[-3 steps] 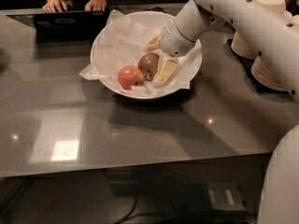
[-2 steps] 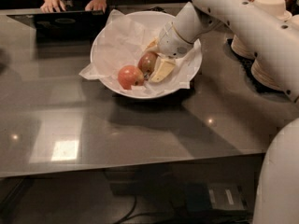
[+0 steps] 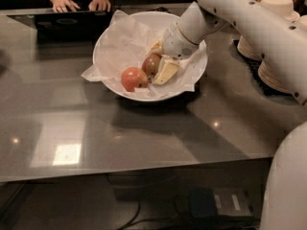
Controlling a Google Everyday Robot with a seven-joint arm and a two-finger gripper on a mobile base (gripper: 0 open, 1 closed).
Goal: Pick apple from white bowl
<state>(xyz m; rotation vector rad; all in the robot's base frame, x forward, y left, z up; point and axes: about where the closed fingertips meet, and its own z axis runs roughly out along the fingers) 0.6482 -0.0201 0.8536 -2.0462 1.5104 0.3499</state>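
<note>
The wide white bowl (image 3: 111,83), lined with crumpled white paper, stands at the back middle of the grey table. Two apples lie in it. The darker red-brown apple (image 3: 150,63) sits in the middle, and the brighter red-orange apple (image 3: 133,78) lies just to its left, touching it. My gripper (image 3: 152,66) reaches into the bowl from the right. Its cream fingers (image 3: 166,72) stand on either side of the darker apple and press against it. The apple still rests on the paper.
Stacks of off-white paper bowls (image 3: 276,13) stand on a dark mat at the right, behind my arm. A person's hands (image 3: 62,4) rest at a dark laptop (image 3: 67,25) at the back left. The table's front edge (image 3: 144,169) is near.
The lower finger has moved slightly in toward the darker apple. The apples and bowl have not moved.
</note>
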